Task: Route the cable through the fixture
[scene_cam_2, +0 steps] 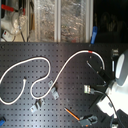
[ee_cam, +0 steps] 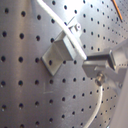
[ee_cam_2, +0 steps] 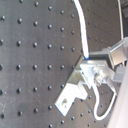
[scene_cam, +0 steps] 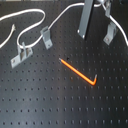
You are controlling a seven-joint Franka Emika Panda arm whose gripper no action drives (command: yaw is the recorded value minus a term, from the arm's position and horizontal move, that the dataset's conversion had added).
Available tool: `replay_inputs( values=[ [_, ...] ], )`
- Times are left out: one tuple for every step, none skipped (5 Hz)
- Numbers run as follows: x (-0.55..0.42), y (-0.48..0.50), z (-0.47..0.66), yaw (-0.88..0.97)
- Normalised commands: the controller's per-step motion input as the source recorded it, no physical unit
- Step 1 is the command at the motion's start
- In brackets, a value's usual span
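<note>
The white cable [scene_cam: 30, 17] loops over the back of the black pegboard in the first exterior view. In the second exterior view the cable [scene_cam_2: 45, 62] shows a red band [scene_cam_2: 90, 51]. Three grey bracket fixtures stand on the board: one [scene_cam: 21, 53], one [scene_cam: 46, 36], one [scene_cam: 110, 33]. My gripper [scene_cam: 83, 33] hangs just to the first exterior view's left of the last one. In both wrist views the gripper [ee_cam: 100, 75] [ee_cam_2: 102, 75] looks shut on the cable [ee_cam: 72, 42] [ee_cam_2: 82, 30], right beside a fixture [ee_cam: 57, 55] [ee_cam_2: 72, 92]. The cable lies across that bracket's top.
An orange rod [scene_cam: 79, 72] with a bent end lies in the middle of the pegboard [scene_cam: 50, 100]. Clear bins [scene_cam_2: 60, 20] and clutter stand behind the board in the second exterior view. The robot's white body [scene_cam_2: 119, 75] fills the second exterior view's right.
</note>
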Motion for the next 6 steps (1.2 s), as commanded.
replay_inputs(
  values=[
    [0.013, 0.121, 0.47, 0.05],
    [0.004, 0.058, 0.26, 0.0],
    [0.005, 0.345, 0.34, 0.22],
    [0.037, 0.314, 0.26, 0.31],
    [0.001, 0.001, 0.14, 0.0],
    [-0.035, 0.047, 0.49, -0.26]
  ],
)
